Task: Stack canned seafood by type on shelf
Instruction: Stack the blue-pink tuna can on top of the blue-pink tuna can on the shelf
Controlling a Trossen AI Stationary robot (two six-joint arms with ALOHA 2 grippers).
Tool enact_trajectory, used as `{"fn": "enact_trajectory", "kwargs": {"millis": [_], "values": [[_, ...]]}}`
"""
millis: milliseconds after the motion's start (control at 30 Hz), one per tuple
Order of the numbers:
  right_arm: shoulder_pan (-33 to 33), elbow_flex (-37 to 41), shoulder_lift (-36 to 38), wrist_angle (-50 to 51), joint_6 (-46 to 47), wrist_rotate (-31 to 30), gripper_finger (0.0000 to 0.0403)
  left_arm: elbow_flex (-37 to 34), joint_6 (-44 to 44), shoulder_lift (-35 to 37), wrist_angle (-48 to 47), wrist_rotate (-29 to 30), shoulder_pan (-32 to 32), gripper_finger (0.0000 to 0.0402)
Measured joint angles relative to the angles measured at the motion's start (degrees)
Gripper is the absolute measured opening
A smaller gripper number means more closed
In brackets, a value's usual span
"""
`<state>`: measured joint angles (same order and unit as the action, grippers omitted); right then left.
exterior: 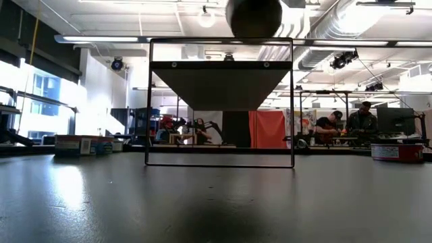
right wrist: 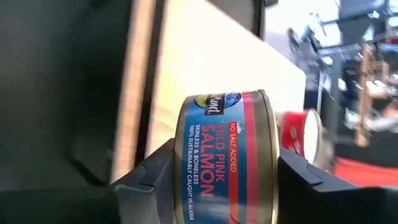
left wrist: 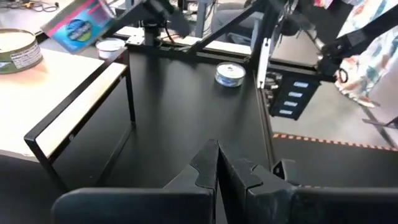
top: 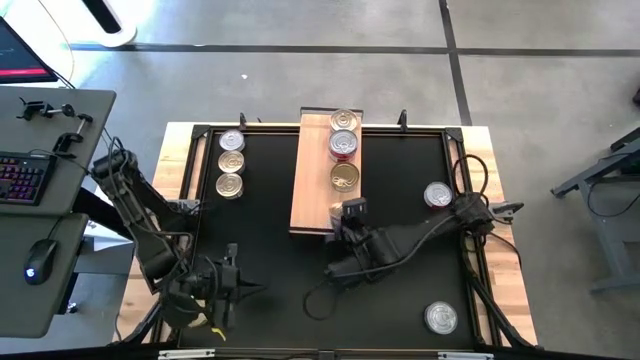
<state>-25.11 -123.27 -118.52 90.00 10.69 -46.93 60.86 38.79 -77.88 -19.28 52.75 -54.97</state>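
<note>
Blue-labelled round salmon tin (right wrist: 227, 158) is clamped sideways in right end effector (right wrist: 227, 177) over grained wooden shelf (right wrist: 205, 68).

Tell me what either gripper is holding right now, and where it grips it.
The right gripper holds a salmon tin across its flat lid and base, above the shelf. The left gripper is shut and empty.

The salmon tin (right wrist: 227, 158) ran off the frame's lower edge, and the red-labelled tin (right wrist: 301, 138) behind it was blurred, half hidden.
</note>
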Motion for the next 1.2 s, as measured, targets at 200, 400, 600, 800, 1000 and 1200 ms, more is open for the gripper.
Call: {"fn": "enact_trajectory", "kwargs": {"millis": [200,400,600,800,1000,1200], "values": [[0.7,4.6,0.0,-1.0,2.9,-0.4,0.0165,0.0,0.1,-1.3,0.0,-0.3,0.3,0.0000],[0.6,0.6,1.7,-1.1,3.9,-0.5,0.0165,0.0,-1.2,-1.0,-0.2,-0.9,0.0,0.0000],[1.9,-1.8,7.1,-3.5,4.9,-1.0,0.0165,0.0,-6.1,2.2,0.0,-3.8,-2.5,0.0000],[7.8,-1.8,9.7,-1.8,6.5,-4.7,0.0165,0.0,-13.6,6.2,-0.8,-2.5,-5.3,0.0000],[18.5,-1.8,10.3,-1.6,-4.4,-6.8,0.0165,0.0,-16.4,9.4,-5.4,-0.6,-4.9,0.0000],[34.6,-1.4,10.3,-13.5,-25.0,9.0,0.0165,0.0,-15.2,11.2,-10.0,5.0,-1.6,0.0000]]}}
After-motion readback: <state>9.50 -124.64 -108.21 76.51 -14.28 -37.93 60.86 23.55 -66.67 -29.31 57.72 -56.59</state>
